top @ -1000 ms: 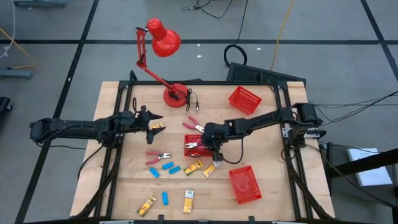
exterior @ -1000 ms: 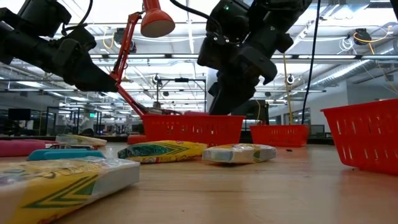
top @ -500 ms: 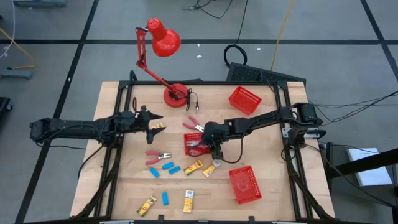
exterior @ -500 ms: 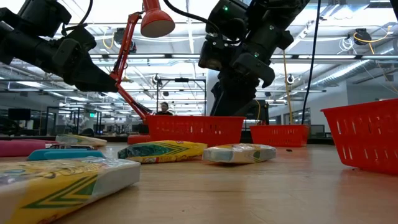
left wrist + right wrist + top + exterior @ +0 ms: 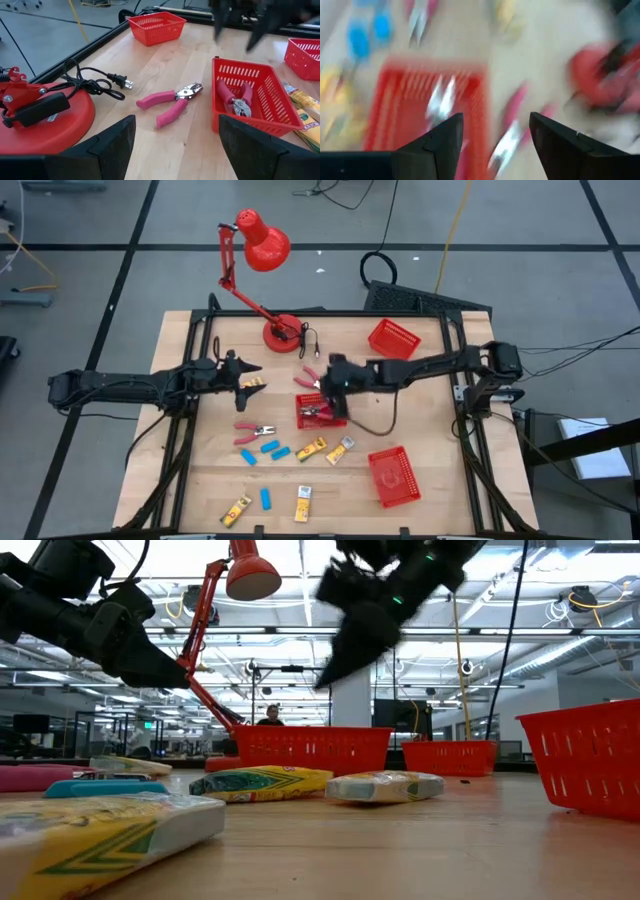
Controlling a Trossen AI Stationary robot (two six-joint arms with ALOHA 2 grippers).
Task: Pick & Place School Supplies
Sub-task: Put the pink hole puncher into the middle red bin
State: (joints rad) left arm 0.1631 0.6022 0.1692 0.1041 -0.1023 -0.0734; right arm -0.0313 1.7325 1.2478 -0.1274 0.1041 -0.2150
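Where the centre basket (image 5: 321, 411) stands mid-bench, holds one pair of red-handled pliers (image 5: 235, 101), metal nose toward 9 o'clock in the high view. Second pair, pink-handled pliers (image 5: 172, 99), flat on the bench (image 5: 420, 430) just outside the basket at 10 o'clock, long axis 10 to 4. Third pair (image 5: 254, 429) at 8 o'clock, near the blue blocks (image 5: 270, 448) and yellow-and-white packets (image 5: 325, 448). Right gripper (image 5: 335, 373) raised above the basket's far edge, fingers spread, empty. Left gripper (image 5: 245, 377) at 9 o'clock of the basket, fingers parted, holding nothing. Left wrist view shows the pliers inside the basket; low view shows only basket walls and packets.
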